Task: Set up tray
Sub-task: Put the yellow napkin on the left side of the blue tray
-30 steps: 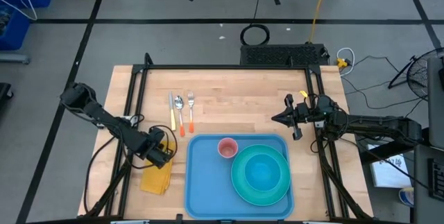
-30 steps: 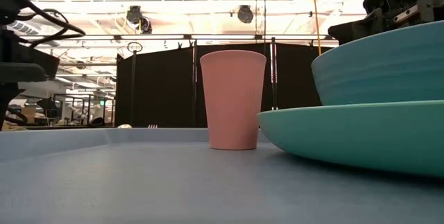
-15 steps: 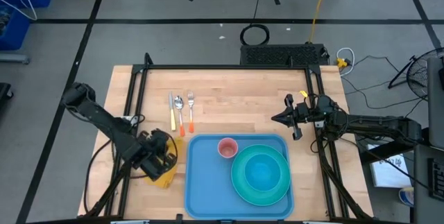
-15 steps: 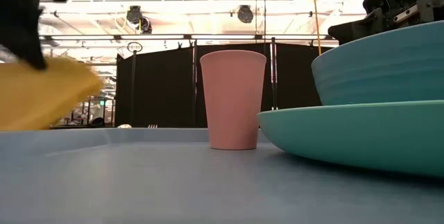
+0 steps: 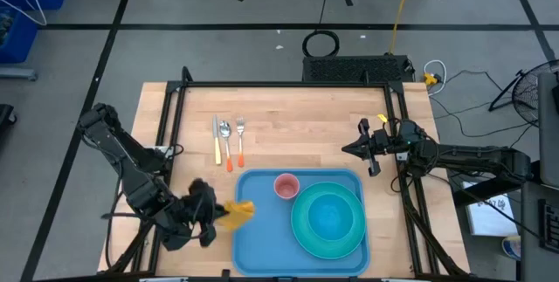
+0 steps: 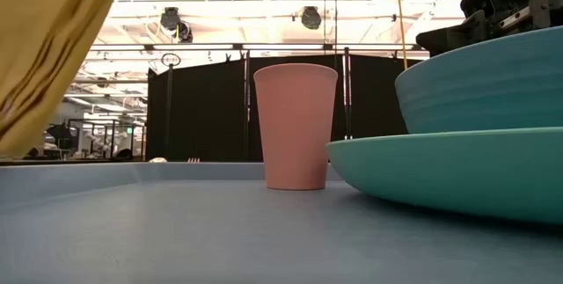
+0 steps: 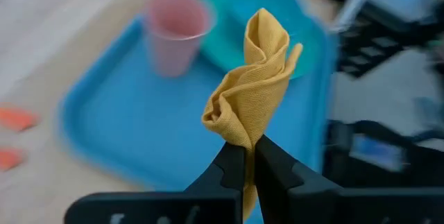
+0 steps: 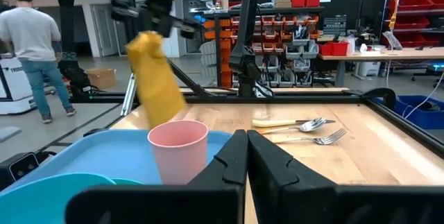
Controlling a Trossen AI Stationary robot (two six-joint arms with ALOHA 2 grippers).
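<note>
left gripper (image 7: 248,156) pinching yellow napkin (image 7: 251,85) – lifted at blue tray (image 5: 262,230) edge, right gripper (image 5: 351,149) pressed together

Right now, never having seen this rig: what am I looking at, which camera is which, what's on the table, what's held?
Two dark robot arms work at a wooden table. One camera looks straight down, one sits at tray height, and one rides on each wrist. The left gripper is shut on a crumpled yellow cloth napkin, lifted at the left edge of the large flat blue plastic tray. On the tray stand a pink plastic cup and a teal bowl on a round teal plate. A knife, spoon and fork lie on the wood beyond it. The right gripper waits shut at the table's right side.
</note>
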